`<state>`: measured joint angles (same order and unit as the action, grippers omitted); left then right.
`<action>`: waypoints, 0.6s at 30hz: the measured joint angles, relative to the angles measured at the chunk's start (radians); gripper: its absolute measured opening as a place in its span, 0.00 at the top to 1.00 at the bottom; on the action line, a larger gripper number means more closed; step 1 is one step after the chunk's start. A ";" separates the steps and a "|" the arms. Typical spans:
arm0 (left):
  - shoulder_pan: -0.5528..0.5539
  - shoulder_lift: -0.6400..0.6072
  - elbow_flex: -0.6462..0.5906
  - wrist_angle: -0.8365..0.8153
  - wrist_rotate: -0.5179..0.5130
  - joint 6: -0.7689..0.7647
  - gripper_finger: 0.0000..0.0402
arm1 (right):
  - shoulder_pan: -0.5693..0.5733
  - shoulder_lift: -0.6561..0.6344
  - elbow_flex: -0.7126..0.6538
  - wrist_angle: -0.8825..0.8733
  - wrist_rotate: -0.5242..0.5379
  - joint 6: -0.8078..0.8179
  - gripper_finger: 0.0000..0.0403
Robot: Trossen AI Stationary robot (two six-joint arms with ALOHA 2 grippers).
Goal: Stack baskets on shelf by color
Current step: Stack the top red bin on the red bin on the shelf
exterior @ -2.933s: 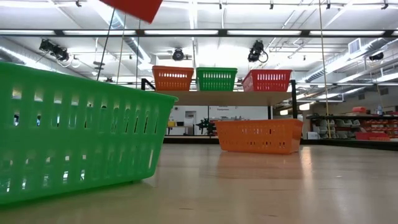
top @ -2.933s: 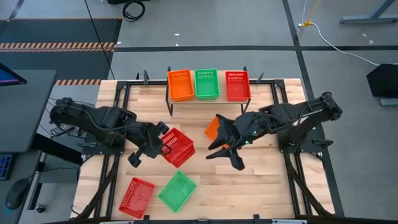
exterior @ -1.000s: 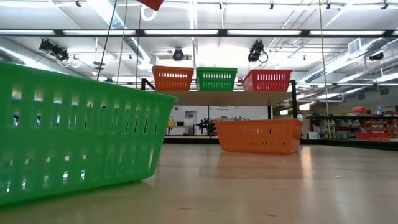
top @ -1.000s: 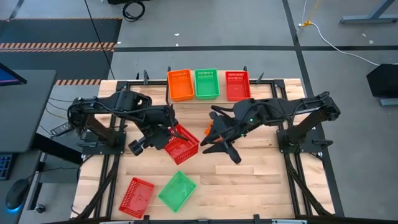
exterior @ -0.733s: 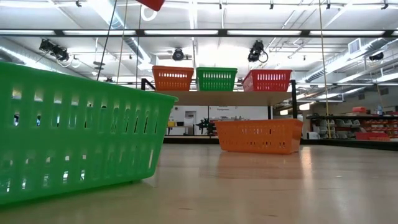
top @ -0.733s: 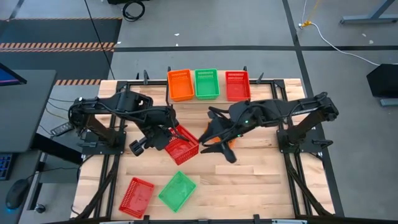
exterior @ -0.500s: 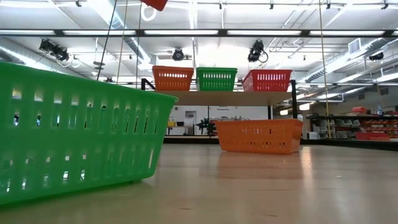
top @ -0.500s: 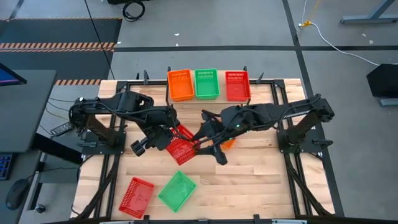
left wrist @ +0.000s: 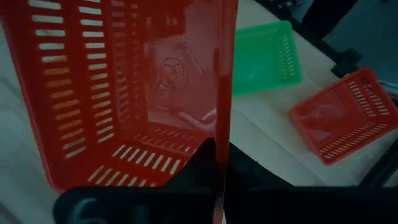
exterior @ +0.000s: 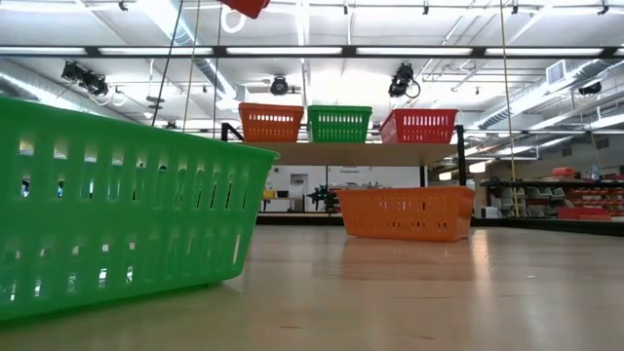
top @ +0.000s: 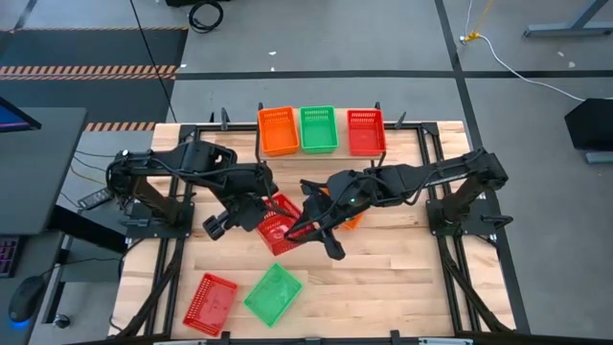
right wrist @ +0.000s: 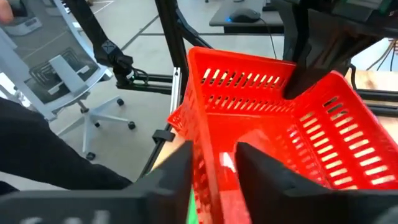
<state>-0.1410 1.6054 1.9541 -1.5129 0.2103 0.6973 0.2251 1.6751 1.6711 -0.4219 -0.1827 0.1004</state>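
A red basket (top: pixel 279 223) hangs tilted above the table's middle, with my left gripper (top: pixel 259 215) shut on it. My right gripper (top: pixel 299 229) has come level from the table's right. It is open, with one finger (right wrist: pixel 174 171) outside the basket's near wall (right wrist: pixel 200 134) and the other (right wrist: pixel 264 167) inside; I cannot tell if they touch it. On the shelf (top: pixel 321 151) stand an orange basket (top: pixel 279 130), a green basket (top: pixel 319 128) and a red basket (top: pixel 366 131). An orange basket (top: pixel 351 218) rests on the table, partly under my right arm. My left gripper pinches one wall of the red basket at its rim (left wrist: pixel 222 127) between its two fingers, one finger inside the basket and one outside. The fingers slant down from the table's left side. The basket is lifted clear of the table and hangs tilted, its open side toward my right gripper.
A green basket (top: pixel 274 293) and a red basket (top: pixel 211 304) lie on the table near its front left. In the low view the green basket (exterior: pixel 117 214) fills the left. An office chair (right wrist: pixel 74 81) stands beyond the table.
My right gripper has moved toward the table's left and down, away from the orange basket on the table, to the red basket held by my left gripper. Its fingers now stand on either side of that basket's wall. The red basket has risen a little and moved slightly right.
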 joint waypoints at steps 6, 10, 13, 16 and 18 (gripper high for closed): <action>0.000 0.000 0.000 0.077 -0.140 -0.005 0.92 | -0.015 0.004 0.000 0.001 -0.029 -0.027 0.97; 0.004 -0.004 0.000 0.096 -0.158 0.003 0.83 | -0.023 0.004 0.000 0.000 -0.032 -0.026 0.97; 0.005 -0.005 0.000 0.112 -0.198 -0.005 0.75 | -0.025 0.003 0.000 -0.005 -0.018 -0.025 0.98; 0.005 -0.016 0.010 0.121 -0.272 -0.005 0.67 | -0.027 0.003 0.000 -0.049 -0.013 -0.025 0.98; 0.004 -0.025 0.033 0.133 -0.337 -0.005 0.62 | -0.028 0.003 0.000 -0.107 -0.014 -0.024 0.98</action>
<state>-0.1367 1.5805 1.9872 -1.3802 -0.1262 0.6923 0.1973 1.6783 1.6711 -0.5291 -0.1969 0.0759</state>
